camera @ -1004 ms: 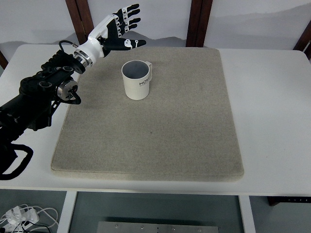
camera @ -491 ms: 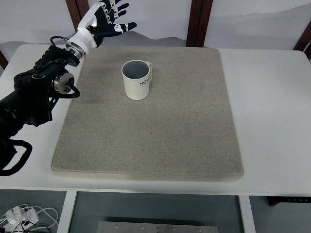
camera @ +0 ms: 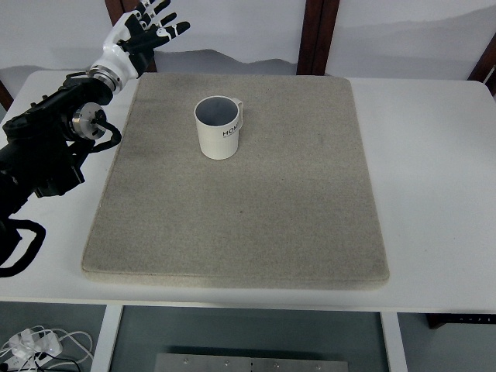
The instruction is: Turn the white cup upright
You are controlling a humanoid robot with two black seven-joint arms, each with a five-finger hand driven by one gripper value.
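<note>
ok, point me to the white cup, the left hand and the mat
white cup (camera: 216,139), top view, on its outer side wall, beside the print.
left hand (camera: 139,29), top view, on the palm; fingers spread, holding nothing.
mat (camera: 256,225), top view, on a bare part near its middle.

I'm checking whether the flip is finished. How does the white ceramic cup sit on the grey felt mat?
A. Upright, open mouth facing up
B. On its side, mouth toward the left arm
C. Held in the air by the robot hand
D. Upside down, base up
A. The white ceramic cup stands on the grey felt mat with its dark interior visible from above, while the left robot hand is open and apart from it at the far left corner.
</note>
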